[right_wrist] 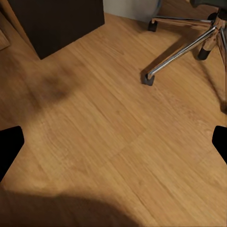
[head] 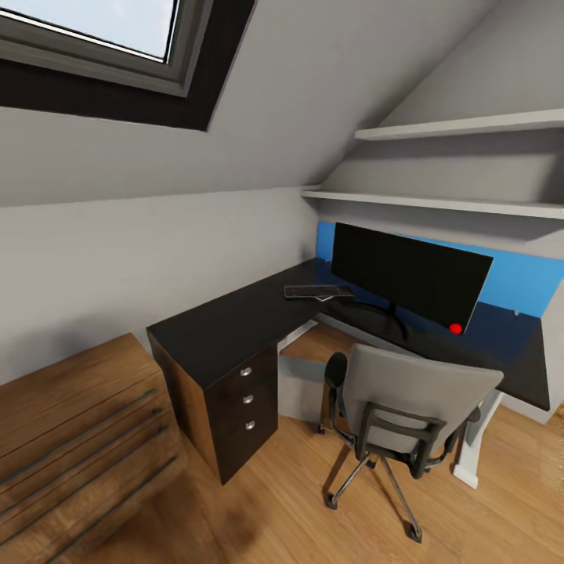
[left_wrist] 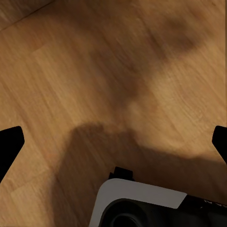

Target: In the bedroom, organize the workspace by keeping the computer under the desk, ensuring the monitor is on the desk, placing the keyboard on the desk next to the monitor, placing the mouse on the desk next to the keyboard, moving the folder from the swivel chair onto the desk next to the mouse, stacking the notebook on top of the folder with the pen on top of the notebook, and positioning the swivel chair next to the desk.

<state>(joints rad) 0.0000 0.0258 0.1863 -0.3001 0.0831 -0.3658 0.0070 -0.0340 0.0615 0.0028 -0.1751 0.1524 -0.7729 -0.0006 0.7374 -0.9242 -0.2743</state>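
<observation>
Chair (right_wrist: 189, 42) base lies beyond the spread right gripper (right_wrist: 113, 142), apart.

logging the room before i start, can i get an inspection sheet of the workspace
surface: black desk, bare at the near end
job's things: screen upright on the desk; keyboard just beside it; grey chair at the desk, back toward the camera, seat hidden
clutter: nothing seen
hands: left hand and right hand open, empty, over the wood floor
cables: nothing seen
surroundings: wooden chest, wall shelves, skylight
</observation>
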